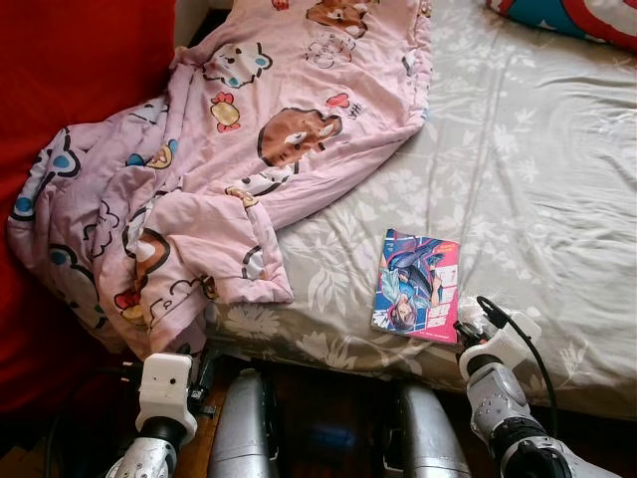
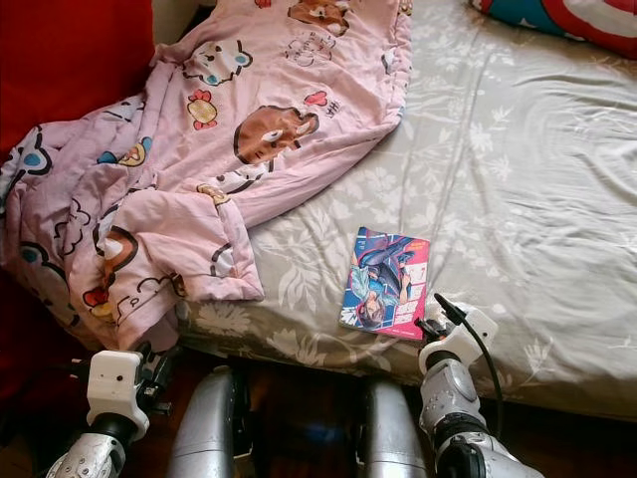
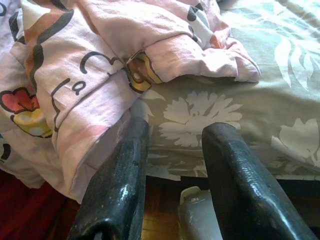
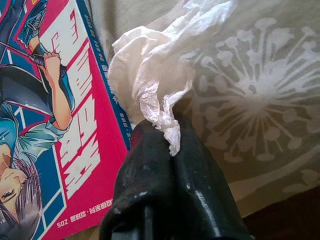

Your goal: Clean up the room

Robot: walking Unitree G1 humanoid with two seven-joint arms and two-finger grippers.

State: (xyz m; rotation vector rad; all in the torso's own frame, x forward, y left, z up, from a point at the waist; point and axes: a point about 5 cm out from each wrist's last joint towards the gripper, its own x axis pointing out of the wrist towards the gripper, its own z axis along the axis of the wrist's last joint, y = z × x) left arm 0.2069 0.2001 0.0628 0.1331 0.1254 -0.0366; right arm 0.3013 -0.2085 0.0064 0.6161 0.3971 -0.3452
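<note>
Tissue (image 4: 150, 70) is pinched tight in the right gripper (image 4: 172, 137), crumpled wad sticking out past the tips, right at the bed (image 1: 537, 179) edge beside the book (image 1: 416, 286); imo keep the squeeze firm and lift straight up, it's flimsy and could tear or slip; book corner nearly touches it (don't drag it along). Left gripper (image 3: 172, 145) hangs spread apart w/ nothing in it, low by the blanket (image 1: 199, 189) draping off the bed; pillow (image 1: 572, 18) far corner.
</note>
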